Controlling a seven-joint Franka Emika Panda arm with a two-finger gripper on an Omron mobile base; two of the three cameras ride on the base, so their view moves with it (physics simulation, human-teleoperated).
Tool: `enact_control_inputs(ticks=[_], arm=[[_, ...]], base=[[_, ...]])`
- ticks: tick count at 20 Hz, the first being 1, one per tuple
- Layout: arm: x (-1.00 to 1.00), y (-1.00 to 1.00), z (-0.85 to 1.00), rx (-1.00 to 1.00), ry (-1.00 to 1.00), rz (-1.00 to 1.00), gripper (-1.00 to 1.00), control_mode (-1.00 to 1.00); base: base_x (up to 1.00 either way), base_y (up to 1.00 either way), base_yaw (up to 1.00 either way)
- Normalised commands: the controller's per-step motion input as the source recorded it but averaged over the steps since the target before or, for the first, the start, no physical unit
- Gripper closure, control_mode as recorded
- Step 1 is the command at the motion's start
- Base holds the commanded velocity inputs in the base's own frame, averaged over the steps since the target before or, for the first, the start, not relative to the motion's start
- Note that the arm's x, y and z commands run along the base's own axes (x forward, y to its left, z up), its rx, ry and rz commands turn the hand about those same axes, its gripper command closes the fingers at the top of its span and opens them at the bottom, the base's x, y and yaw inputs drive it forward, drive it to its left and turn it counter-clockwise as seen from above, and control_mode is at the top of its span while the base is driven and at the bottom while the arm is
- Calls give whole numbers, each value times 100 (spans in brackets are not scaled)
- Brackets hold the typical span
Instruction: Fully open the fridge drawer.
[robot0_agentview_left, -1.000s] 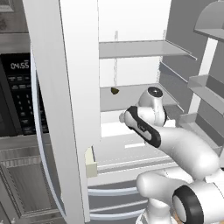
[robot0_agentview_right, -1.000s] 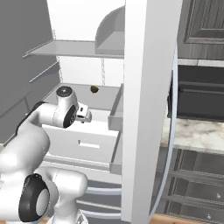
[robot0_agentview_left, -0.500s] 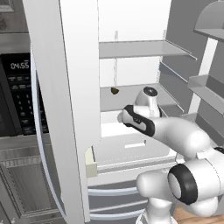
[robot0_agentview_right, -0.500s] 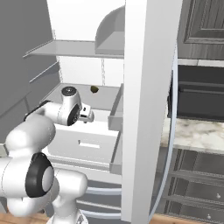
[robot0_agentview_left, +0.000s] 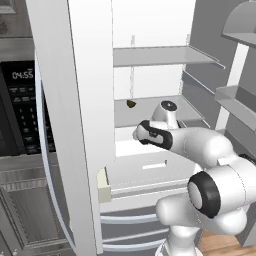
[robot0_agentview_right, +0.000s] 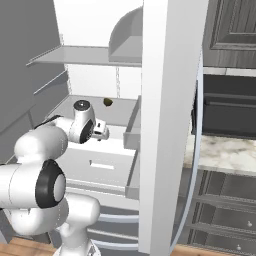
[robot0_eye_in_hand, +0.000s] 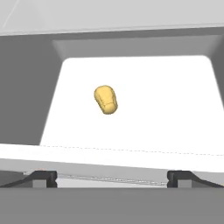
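Observation:
The fridge drawer (robot0_agentview_left: 145, 172) (robot0_agentview_right: 95, 172) is a wide white bin low in the open fridge. Its handle slot (robot0_agentview_left: 153, 165) (robot0_agentview_right: 102, 164) sits at the centre of the front panel. My gripper (robot0_agentview_left: 136, 133) (robot0_agentview_right: 106, 131) hovers above the drawer's top, higher than the slot and touching nothing. In the hand view the gripper (robot0_eye_in_hand: 111, 177) is open, with its dark fingertips (robot0_eye_in_hand: 43, 177) far apart and nothing between them. A white edge (robot0_eye_in_hand: 109, 153) runs just beyond the tips.
A small yellow-brown lump (robot0_agentview_left: 131, 103) (robot0_agentview_right: 107, 102) (robot0_eye_in_hand: 106, 99) lies on the grey shelf (robot0_agentview_left: 150, 107) behind the gripper. The open doors (robot0_agentview_left: 75, 125) (robot0_agentview_right: 167, 125) flank the fridge, with door bins (robot0_agentview_left: 240, 100) at the right. A microwave (robot0_agentview_left: 17, 100) stands at the left. Freezer drawers (robot0_agentview_left: 130, 220) lie below.
The hand has edged a little sideways over the drawer while the elbow swung up. The drawer has not moved.

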Motion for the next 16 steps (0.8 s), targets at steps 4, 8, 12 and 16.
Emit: enact_control_inputs(ticks=[4, 8, 12, 16], arm=[[15, 0, -17, 0, 0, 0, -100, -100], [13, 1, -18, 0, 0, 0, -100, -100], [8, 0, -18, 0, 0, 0, -100, -100], [0, 0, -27, 0, 0, 0, -100, -100]], base=[[0, 0, 0], [0, 0, 0], [0, 0, 0], [0, 0, 0]])
